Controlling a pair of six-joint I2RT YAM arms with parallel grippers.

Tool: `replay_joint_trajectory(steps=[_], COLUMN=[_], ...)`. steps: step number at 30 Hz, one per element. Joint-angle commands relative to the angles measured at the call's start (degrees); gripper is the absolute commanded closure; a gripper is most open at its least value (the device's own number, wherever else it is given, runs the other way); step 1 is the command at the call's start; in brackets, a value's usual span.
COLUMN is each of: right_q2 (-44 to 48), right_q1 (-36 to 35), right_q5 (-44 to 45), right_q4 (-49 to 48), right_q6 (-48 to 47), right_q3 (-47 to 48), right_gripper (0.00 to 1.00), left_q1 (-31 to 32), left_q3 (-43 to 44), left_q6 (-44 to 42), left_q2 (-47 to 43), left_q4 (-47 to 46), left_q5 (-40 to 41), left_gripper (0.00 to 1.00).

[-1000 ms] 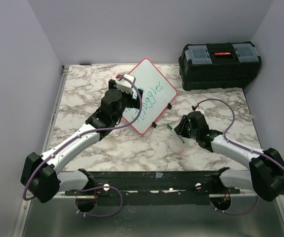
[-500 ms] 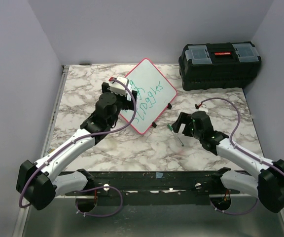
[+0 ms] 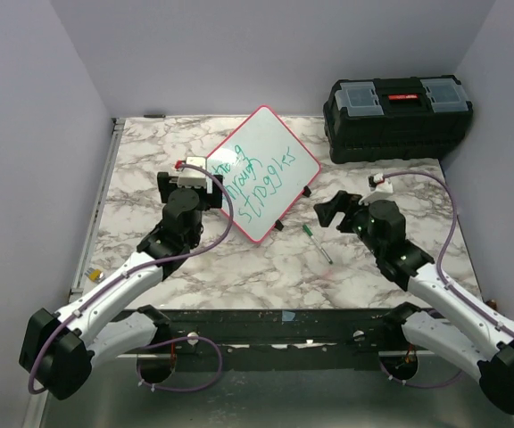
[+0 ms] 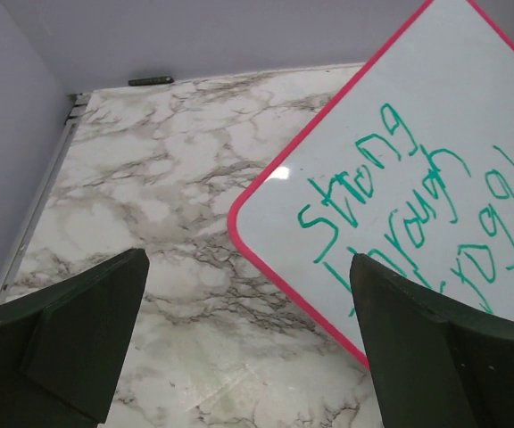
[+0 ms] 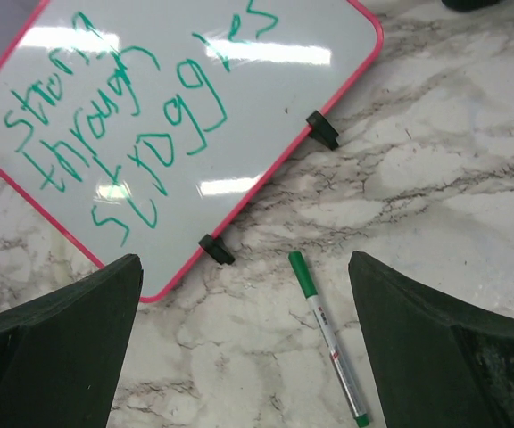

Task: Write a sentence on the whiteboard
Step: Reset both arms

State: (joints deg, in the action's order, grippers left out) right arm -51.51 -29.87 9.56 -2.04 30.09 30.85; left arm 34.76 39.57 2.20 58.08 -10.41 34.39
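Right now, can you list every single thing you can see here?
whiteboard: one, white with pink-red frame, back middle of the table, turned cornerwise
sentence: one, green, three lines on the whiteboard
clips: two, black, on the whiteboard's near right edge
marker: one, white with green cap, lying just in front of the whiteboard
toolbox: one, black, back right
table: one, grey-white marble
left gripper: one, black, open, by the whiteboard's left corner
right gripper: one, black, open, near the marker
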Motion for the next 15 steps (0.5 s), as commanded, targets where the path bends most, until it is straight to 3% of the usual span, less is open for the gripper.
replay_joint_trajectory(steps=[1,15], right_q2=[3.93,13.58], right_q1=[0.42,0.43], right_q5=[0.95,2.30], right_q4=[-4.90,-10.66], right_q6=[-1.11,1.62], right_q3=[-0.90,-8.26], right_gripper=[0.00,0.00], left_q1=[-1.21,-1.91], left_q3=[-3.92,-17.72], left_q6=[1.65,10.75], left_q2=[-5.06,-17.38], left_q4=[-3.12,-1.92], left_q5=[9.31,10.20], left_gripper=[0.02,0.01])
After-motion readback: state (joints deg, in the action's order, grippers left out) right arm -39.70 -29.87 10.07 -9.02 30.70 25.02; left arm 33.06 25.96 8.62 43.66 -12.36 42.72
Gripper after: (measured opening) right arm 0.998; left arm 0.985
